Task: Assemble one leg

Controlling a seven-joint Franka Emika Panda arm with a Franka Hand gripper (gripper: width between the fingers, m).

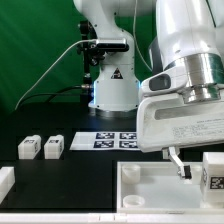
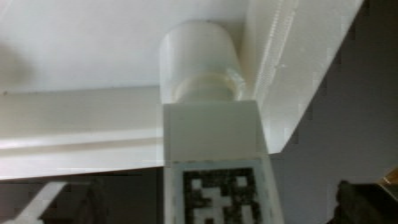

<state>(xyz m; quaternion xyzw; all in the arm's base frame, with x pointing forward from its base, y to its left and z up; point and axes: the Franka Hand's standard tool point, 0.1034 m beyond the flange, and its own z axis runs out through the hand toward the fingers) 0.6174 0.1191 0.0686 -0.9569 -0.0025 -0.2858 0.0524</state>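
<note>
In the wrist view one leg [image 2: 221,165], a white block with a black-and-white tag, stands with its round peg [image 2: 199,60] at an inner corner of the large white tray-like panel [image 2: 80,125]. My gripper [image 2: 217,206] is open. Its dark fingers [image 2: 57,205] stand on either side of the leg with a gap on each side. In the exterior view this leg [image 1: 214,172] is at the right edge on the panel [image 1: 150,190], with my gripper [image 1: 197,165] over it and one thin finger [image 1: 178,162] showing. Two more legs [image 1: 28,147] [image 1: 53,146] lie at the left.
The marker board [image 1: 112,140] lies flat behind the panel, in front of the robot's base [image 1: 112,90]. Another white part [image 1: 5,181] sits at the exterior view's left edge. The table is black and a green curtain hangs behind.
</note>
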